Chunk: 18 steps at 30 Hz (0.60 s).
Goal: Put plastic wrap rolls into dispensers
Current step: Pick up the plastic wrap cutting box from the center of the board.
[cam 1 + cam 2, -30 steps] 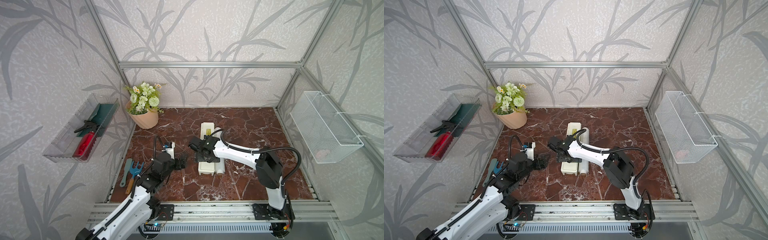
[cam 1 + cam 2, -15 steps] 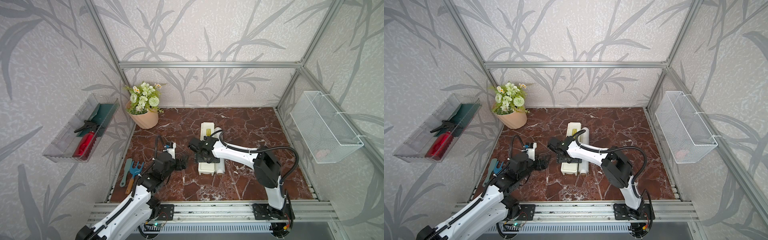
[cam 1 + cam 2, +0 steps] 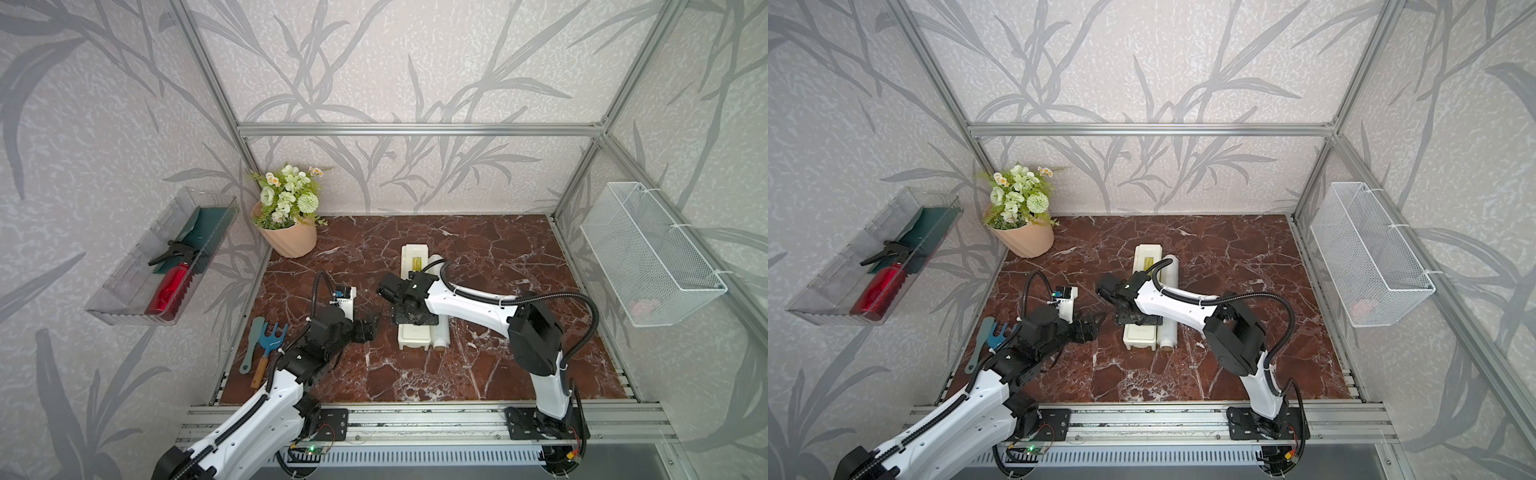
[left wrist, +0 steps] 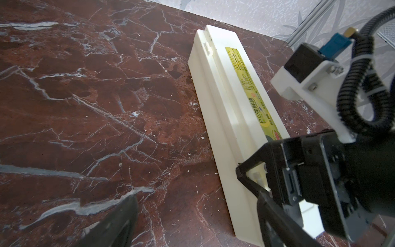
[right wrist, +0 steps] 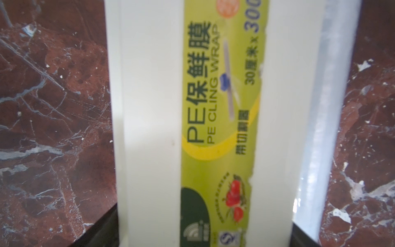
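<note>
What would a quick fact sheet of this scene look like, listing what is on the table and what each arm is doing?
Table: red-brown marble
Dispenser: cream box, lid closed, mid-table
Roll: outside, lying along the dispenser's right side
Right gripper: jaws straddle the dispenser; grip unclear
Left gripper: open, empty, left of the dispenser
Also: flower pot, garden tools

Left of dispenser (image 3: 413,338): bare table (image 3: 357,257) strip, open to pass; left gripper (image 3: 365,331) occupies its near end.
Above dispenser: right gripper (image 3: 414,318) straddles the middle; only the two ends lie uncovered.
Right of dispenser: plastic wrap roll (image 3: 440,337) lies tight alongside; right arm (image 3: 469,305) crosses over it.
Right half: bare marble, free.
Far left corner: flower pot (image 3: 291,243) blocks.
Left edge: garden tools (image 3: 266,345) lie along it.
</note>
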Available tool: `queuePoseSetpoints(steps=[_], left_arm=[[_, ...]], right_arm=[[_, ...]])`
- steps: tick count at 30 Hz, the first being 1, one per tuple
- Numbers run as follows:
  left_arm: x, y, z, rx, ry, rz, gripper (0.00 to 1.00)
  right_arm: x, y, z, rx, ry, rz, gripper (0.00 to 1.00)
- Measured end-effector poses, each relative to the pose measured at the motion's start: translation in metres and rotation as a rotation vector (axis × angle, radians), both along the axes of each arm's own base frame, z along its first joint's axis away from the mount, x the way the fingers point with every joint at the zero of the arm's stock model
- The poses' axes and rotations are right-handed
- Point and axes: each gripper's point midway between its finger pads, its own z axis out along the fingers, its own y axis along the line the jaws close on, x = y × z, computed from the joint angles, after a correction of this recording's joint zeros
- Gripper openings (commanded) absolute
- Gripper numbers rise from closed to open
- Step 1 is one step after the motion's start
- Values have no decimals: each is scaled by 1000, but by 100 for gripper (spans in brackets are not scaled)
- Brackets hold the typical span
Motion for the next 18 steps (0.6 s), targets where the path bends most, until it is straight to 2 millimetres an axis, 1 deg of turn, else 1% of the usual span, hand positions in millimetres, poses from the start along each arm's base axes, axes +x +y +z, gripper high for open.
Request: queuePoseSetpoints(steps=[3,7,13,16,18], left_arm=[[-1,-7,-1,1,-22,-38,86],[-4,-16,-4,30,-57,-103,89],[-8,-34,6,72,-146,-195,94],[-11,-44,6,106,-182,-245,94],[-13,-51,4,129,-208,-277,96]], right_arm=[[11,-1,6,33,7,-18,88],[35,-1,17,122,23,-58,88],[71,-2,41,233,13,-118,88],[86,3,52,275,3,-130,88],[93,8,55,295,4,-132,88]])
